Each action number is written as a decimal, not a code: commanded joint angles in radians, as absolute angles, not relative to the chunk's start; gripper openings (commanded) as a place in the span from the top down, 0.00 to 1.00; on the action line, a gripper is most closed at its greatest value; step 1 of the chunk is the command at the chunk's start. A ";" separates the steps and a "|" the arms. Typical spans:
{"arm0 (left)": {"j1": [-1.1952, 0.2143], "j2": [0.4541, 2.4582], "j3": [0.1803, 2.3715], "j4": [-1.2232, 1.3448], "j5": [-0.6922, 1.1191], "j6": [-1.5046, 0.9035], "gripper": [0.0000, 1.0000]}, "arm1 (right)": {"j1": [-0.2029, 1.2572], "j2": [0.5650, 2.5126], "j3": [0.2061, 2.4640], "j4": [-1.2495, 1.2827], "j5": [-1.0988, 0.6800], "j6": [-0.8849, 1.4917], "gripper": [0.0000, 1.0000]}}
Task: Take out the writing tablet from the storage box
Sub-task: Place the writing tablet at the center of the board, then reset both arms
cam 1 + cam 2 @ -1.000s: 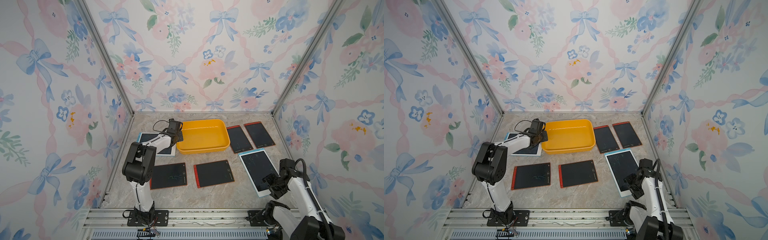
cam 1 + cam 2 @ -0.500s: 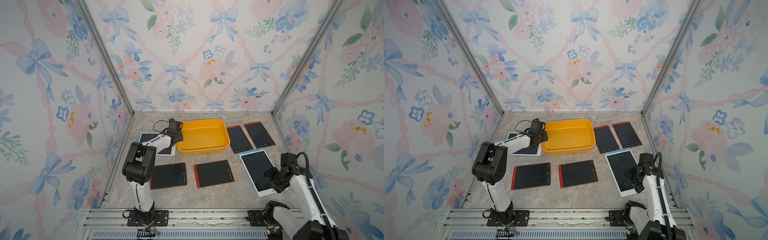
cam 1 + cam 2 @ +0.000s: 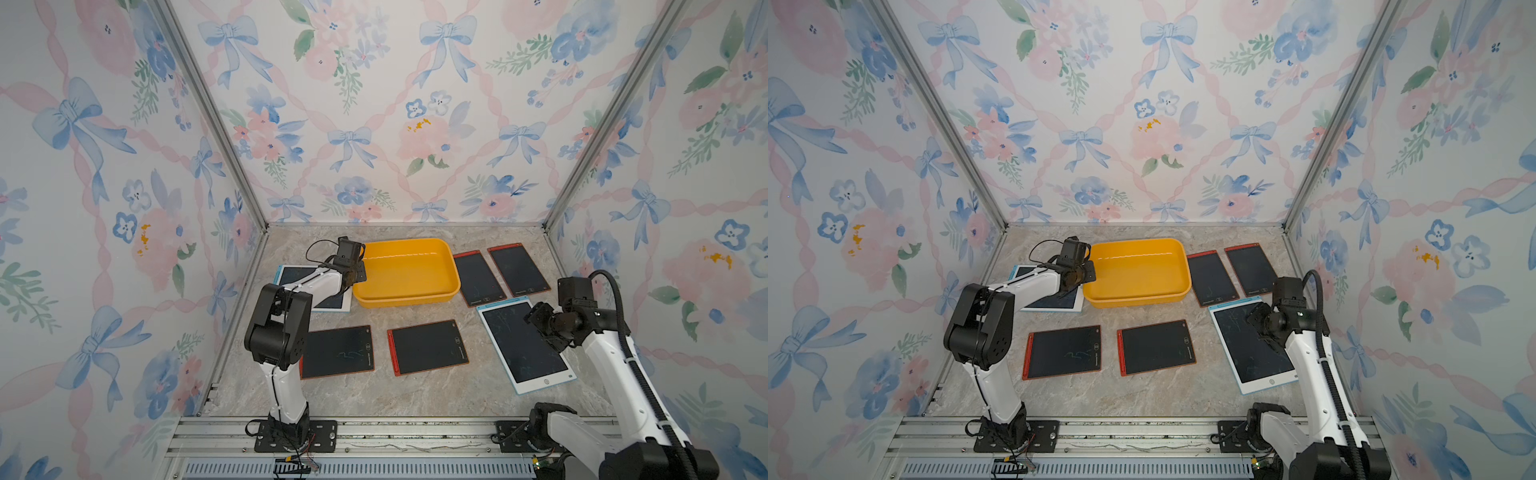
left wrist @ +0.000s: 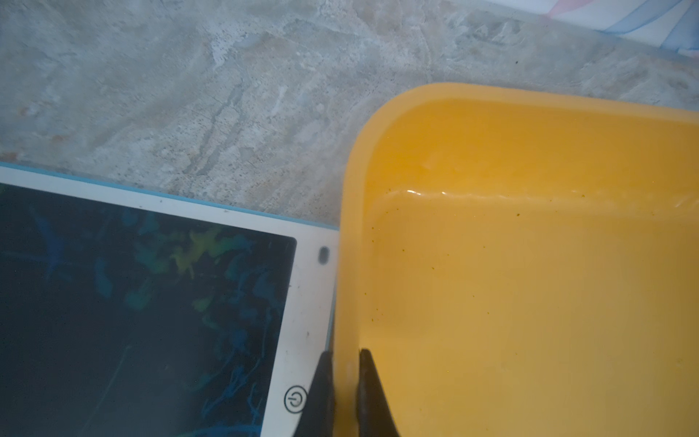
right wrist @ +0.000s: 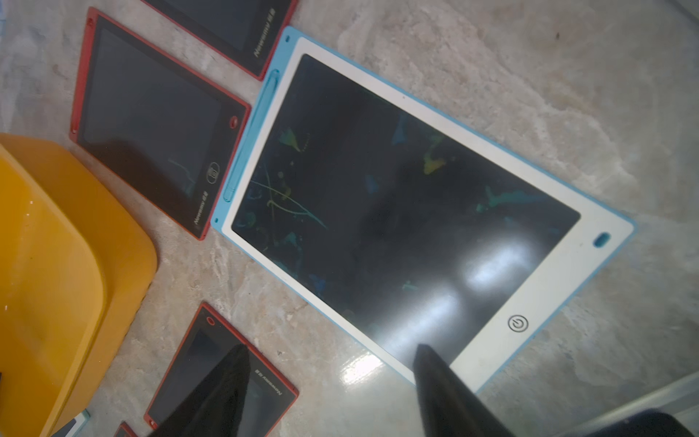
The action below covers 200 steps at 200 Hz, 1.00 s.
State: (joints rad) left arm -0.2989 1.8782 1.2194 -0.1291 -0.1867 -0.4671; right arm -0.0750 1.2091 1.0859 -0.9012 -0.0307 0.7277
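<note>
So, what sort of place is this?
Probably a robot recording booth, not a real room: the left arm and right arm are mounted on a rail, wallpapered panels sit in a metal frame, and tablets lie around a box on the table.

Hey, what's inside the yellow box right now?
The storage box shows only bare yellow floor, no tablet. The left gripper pinches its wall; one finger is inside. Its near wall hides a thin strip.

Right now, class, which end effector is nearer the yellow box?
Left. The left end effector grips the box rim; the right end effector hangs open over the blue tablet edge, apart from the box.
</note>
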 commanded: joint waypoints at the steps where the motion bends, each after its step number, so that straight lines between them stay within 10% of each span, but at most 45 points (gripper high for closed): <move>1: -0.299 1.842 1.227 -0.141 -0.192 -0.447 0.95 | -0.036 1.276 1.159 -0.860 -0.018 0.702 0.29; 157: -0.340 1.695 1.274 -0.213 -0.326 -0.357 0.50 | -0.024 1.438 1.213 -0.678 -0.110 0.556 0.28; 200: -0.301 1.611 1.303 -0.209 -0.245 -0.350 0.34 | -0.024 1.495 1.266 -0.633 -0.183 0.500 0.09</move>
State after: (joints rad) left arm -0.3351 1.6646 1.2644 -0.1967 -0.2955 -0.3630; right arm -0.0196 1.4384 1.2030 -0.6674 -0.1352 0.5484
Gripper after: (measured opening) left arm 0.634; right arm 0.834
